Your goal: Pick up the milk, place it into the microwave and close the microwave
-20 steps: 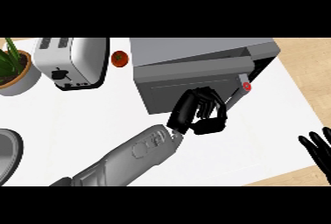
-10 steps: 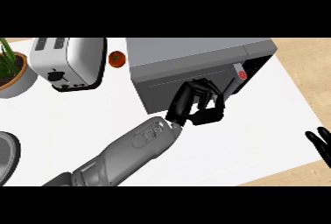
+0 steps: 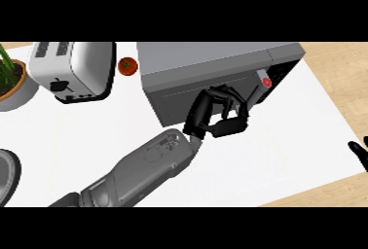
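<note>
The grey microwave point(image 3: 215, 57) stands at the back of the white counter, its door point(image 3: 179, 99) shut. At the door's right end shows a bit of white and red, its handle. My left hand point(image 3: 215, 114) reaches in from the lower left and rests against the door's front, fingers relaxed and holding nothing. At the picture's right edge only the raised fingers of my right hand point(image 3: 358, 151) show, open and at rest.
A white toaster point(image 3: 72, 68) stands left of the microwave, with a red tomato point(image 3: 127, 65) between them. A potted plant point(image 3: 10, 80) is at the far left. A grey round rim point(image 3: 6, 177) shows at the lower left edge.
The microwave door has swung shut with my left hand following it up and back. My right hand has drifted to the right edge, now mostly out of view.
</note>
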You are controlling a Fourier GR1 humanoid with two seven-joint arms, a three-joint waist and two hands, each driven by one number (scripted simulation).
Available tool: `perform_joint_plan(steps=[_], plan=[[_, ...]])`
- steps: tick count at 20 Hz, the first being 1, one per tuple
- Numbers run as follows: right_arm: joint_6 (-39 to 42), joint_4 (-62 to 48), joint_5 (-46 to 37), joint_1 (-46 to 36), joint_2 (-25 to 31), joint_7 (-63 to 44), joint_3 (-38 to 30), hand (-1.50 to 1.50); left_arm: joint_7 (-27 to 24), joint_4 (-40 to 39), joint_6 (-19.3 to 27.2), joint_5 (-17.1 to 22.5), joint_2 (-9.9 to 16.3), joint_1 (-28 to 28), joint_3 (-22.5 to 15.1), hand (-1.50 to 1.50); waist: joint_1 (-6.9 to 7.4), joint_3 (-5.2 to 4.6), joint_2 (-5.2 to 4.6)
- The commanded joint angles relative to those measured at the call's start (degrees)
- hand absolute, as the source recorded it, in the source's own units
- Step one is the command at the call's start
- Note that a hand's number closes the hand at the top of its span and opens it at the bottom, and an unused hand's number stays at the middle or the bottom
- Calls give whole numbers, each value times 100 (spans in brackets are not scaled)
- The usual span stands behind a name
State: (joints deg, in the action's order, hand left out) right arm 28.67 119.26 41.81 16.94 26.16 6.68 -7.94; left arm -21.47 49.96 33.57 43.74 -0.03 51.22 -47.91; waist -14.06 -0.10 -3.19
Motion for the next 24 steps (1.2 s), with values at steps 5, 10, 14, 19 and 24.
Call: perform_joint_plan(steps=[5, 10, 14, 19, 24], plan=[[106, 136, 236, -76, 147, -127, 38, -150, -307, -672, 270, 335, 3, 300, 371, 150, -69, -2, -127], [255, 244, 423, -68, 221, -126, 40, -150, -519, -734, 316, 495, 3, 348, 402, 150, -111, 1, -118], [254, 307, 544, -140, 269, -193, 95, -150, -663, -722, 330, 598, 3, 388, 359, 150, -90, -5, -158], [350, 355, 586, -146, 394, -259, 90, -150, -866, -754, 364, 711, 3, 357, 302, 150, -129, -4, -184], [359, 413, 680, -152, 439, -281, 59, -150, -976, -808, 407, 824, 3, 401, 328, 150, -146, 0, -190]])
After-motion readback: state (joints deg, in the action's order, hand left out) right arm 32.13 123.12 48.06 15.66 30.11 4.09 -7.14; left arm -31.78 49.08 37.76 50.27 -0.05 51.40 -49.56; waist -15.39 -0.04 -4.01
